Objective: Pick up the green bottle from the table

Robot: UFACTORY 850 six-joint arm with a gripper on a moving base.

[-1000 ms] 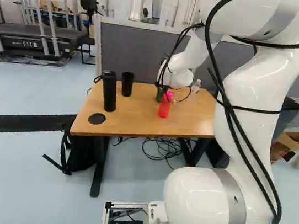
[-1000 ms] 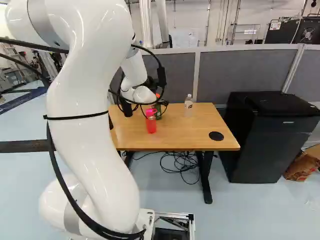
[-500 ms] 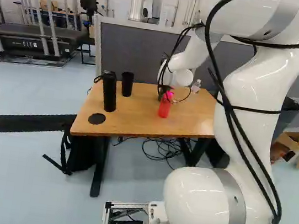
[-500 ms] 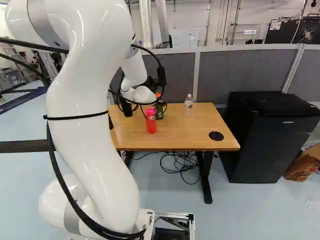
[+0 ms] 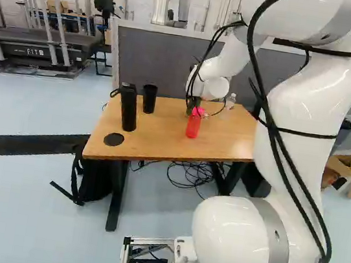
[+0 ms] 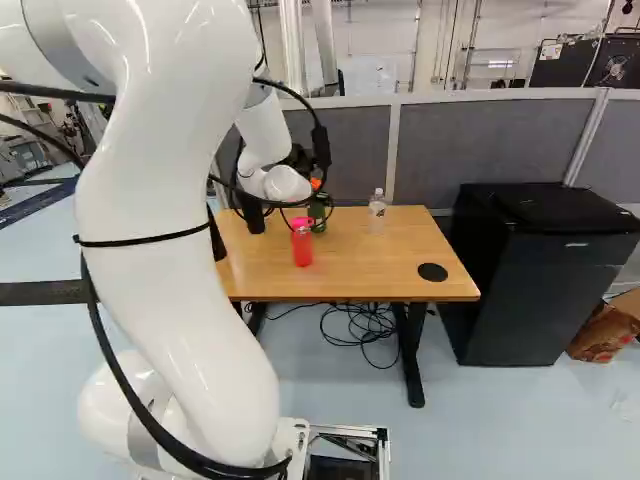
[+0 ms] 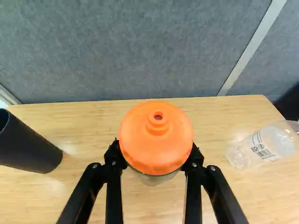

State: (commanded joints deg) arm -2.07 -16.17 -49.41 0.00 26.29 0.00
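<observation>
At the wooden table (image 6: 380,275), my gripper (image 6: 318,203) is around the green bottle (image 6: 319,214), partly hidden by the wrist and cables. In the wrist view the bottle's orange cap (image 7: 156,133) fills the space between the two fingers of the gripper (image 7: 155,156). Both fingers close on the bottle from opposite sides below the cap, which hides the pads and most of the body. The bottle stays upright and appears slightly raised; its base is hard to make out behind the red bottle (image 6: 302,248).
A tall black bottle (image 5: 128,107) and a black cup (image 5: 149,98) stand on the table's left part. A clear bottle (image 6: 377,212) is right of the gripper in the right base view. Behind the table runs a grey partition (image 6: 490,140); a black cabinet (image 6: 540,280) stands beside it.
The arm has shifted slightly, its wrist rising a little. The green bottle has moved up with the gripper, against the red bottle, which has stayed put. The base has not moved.
</observation>
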